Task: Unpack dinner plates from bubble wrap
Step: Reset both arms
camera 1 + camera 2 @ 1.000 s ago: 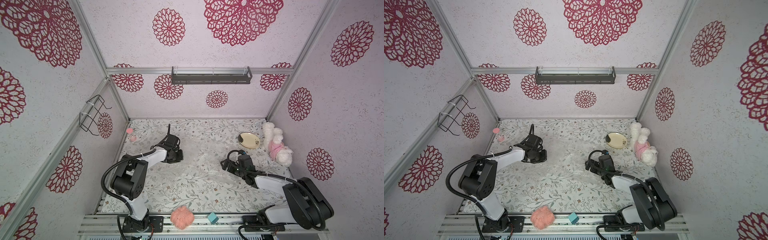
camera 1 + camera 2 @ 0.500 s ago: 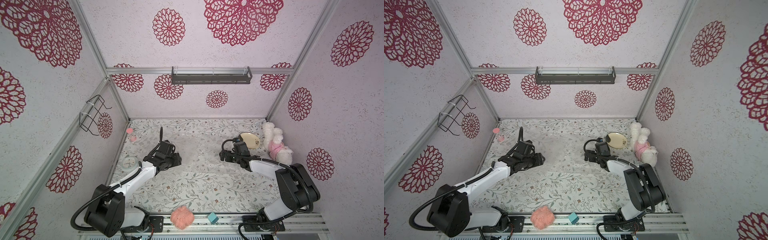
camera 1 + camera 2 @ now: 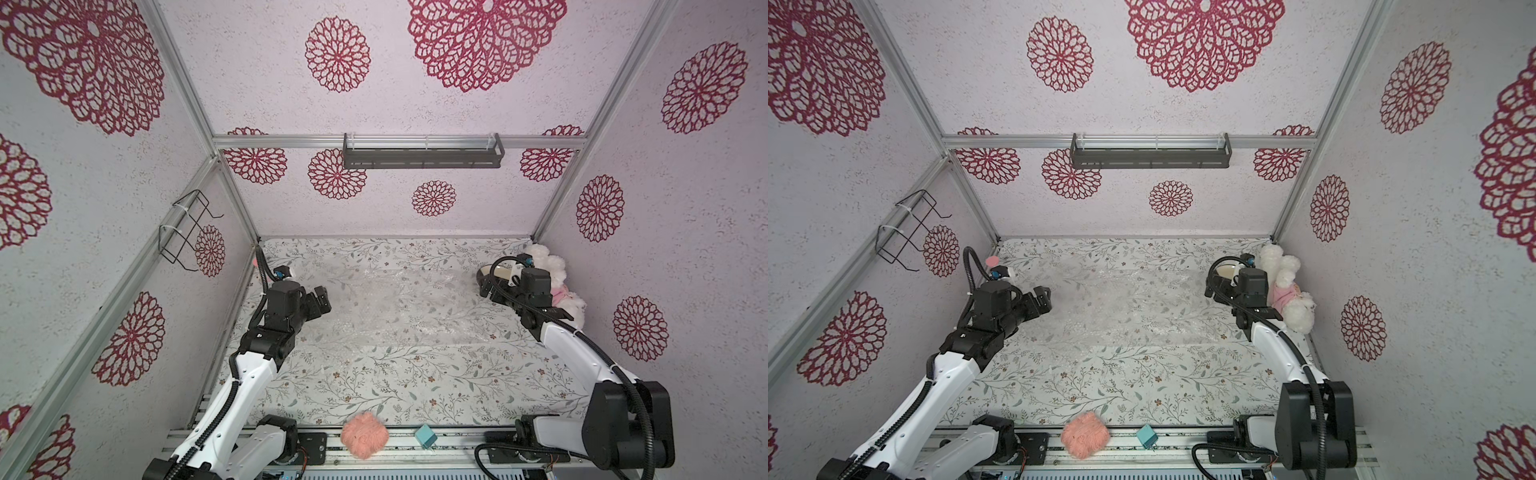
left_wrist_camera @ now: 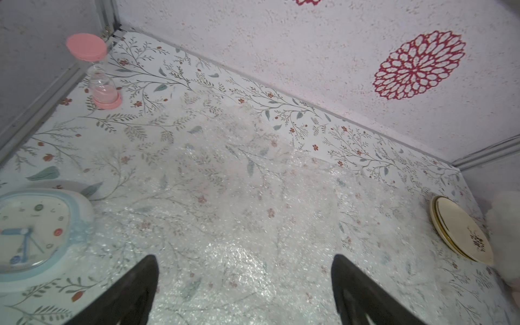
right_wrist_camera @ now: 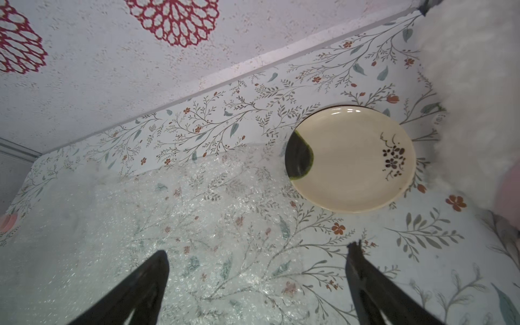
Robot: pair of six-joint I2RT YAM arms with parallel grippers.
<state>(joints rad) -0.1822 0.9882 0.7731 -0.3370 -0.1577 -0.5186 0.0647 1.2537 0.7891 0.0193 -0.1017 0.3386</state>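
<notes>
A clear bubble wrap (image 3: 399, 303) sheet lies spread flat over the middle of the floral table, seen in both top views (image 3: 1129, 303). My left gripper (image 4: 243, 257) hangs open over its left part, nothing between the fingers. At the back right, cream dinner plates (image 5: 351, 157) with a small dark flower motif lie stacked bare on the table, just off the wrap's corner; two rims show in the left wrist view (image 4: 461, 230). My right gripper (image 5: 259, 249) is open above the wrap's right edge, short of the plates. In a top view the right arm partly hides the plates (image 3: 500, 272).
A white clock with a pale blue rim (image 4: 33, 230) and a pink hourglass (image 4: 98, 73) stand at the back left. A white plush toy (image 3: 552, 282) lies against the right wall beside the plates. A pink yarn ball (image 3: 365, 434) and a teal block (image 3: 426, 436) sit on the front rail.
My left gripper has opened and drawn back to the left off the wrap's middle. The right gripper has moved toward the back right, up to the plates, still open.
</notes>
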